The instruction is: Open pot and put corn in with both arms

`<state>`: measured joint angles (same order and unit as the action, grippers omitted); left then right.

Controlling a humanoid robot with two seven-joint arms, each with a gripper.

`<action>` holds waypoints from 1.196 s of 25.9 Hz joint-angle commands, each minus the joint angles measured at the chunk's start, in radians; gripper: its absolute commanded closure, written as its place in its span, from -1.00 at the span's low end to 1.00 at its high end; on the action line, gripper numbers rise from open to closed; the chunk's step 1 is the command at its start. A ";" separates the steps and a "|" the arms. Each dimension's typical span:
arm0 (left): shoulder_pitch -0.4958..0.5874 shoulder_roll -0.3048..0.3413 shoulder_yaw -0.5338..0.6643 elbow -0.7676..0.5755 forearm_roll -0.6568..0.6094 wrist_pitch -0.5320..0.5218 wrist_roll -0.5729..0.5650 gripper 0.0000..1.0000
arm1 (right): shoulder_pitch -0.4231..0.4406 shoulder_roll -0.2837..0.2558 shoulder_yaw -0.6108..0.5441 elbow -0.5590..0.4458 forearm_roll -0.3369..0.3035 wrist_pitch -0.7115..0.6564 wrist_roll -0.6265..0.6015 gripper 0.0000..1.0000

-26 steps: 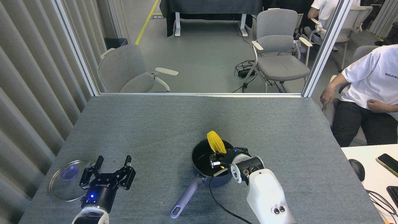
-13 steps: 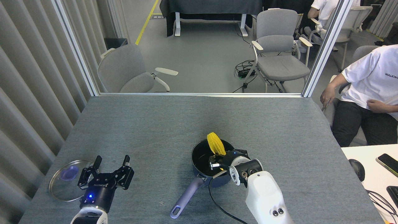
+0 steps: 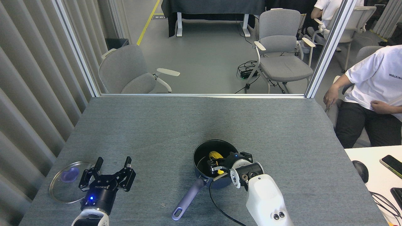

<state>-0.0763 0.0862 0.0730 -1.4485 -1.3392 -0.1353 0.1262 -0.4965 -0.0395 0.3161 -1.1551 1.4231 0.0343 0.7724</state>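
Hovering beside the glass lid (image 3: 68,181), my left gripper (image 3: 113,168) has its fingers apart. My right gripper (image 3: 216,165) hides most of the corn (image 3: 216,155); its finger state is unclear. Since 1 second ago, the corn dropped into the pot (image 3: 201,153).

yellow corn (image 3: 216,155) inside open navy pot (image 3: 201,150)
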 commanded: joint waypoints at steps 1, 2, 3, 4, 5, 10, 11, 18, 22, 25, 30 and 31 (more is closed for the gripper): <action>0.004 0.001 0.004 0.002 0.000 0.000 0.000 -0.97 | 0.000 0.003 0.000 0.000 -0.001 0.004 0.001 -0.98; 0.004 0.001 0.005 -0.001 0.000 0.000 0.000 -0.97 | 0.000 0.003 0.000 0.000 -0.001 0.004 0.001 -0.98; 0.004 0.001 0.007 -0.006 0.000 0.000 0.000 -0.97 | 0.000 0.003 0.000 0.000 -0.001 0.004 0.001 -0.98; 0.003 0.001 0.007 -0.009 -0.001 0.000 0.000 -0.97 | 0.000 0.003 -0.002 0.000 -0.003 0.004 0.001 -0.98; 0.003 0.001 0.008 -0.012 -0.001 0.000 0.000 -0.97 | -0.004 0.003 -0.002 0.000 -0.003 0.004 0.001 -0.98; -0.002 0.003 0.008 -0.012 0.000 0.000 0.000 -0.97 | -0.019 0.003 -0.014 -0.006 -0.004 0.007 -0.015 -0.98; -0.003 0.003 0.008 -0.013 -0.001 0.000 0.000 -0.97 | -0.027 0.001 -0.015 -0.012 -0.006 0.007 -0.047 -0.97; -0.008 0.004 0.007 -0.015 0.000 -0.003 0.000 -0.97 | -0.057 -0.023 -0.250 -0.021 -0.015 -0.004 -0.417 -0.98; -0.008 0.006 0.007 -0.012 -0.001 -0.004 0.000 -0.97 | -0.037 -0.080 -0.336 -0.021 -0.015 -0.039 -0.645 -0.98; -0.008 0.006 0.007 -0.007 0.000 -0.009 0.000 -0.97 | 0.038 -0.134 -0.354 -0.020 -0.016 -0.060 -0.743 -0.98; -0.007 0.003 0.007 -0.001 -0.001 -0.007 0.000 -0.97 | 0.245 -0.146 -0.358 -0.146 -0.010 -0.048 -0.743 -0.98; -0.007 0.001 0.007 -0.001 -0.001 -0.007 0.000 -0.97 | 0.292 -0.146 -0.362 -0.199 -0.012 -0.047 -0.743 -0.98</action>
<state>-0.0842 0.0907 0.0796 -1.4527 -1.3406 -0.1441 0.1255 -0.3269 -0.1793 -0.0383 -1.2530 1.4101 -0.0176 0.0412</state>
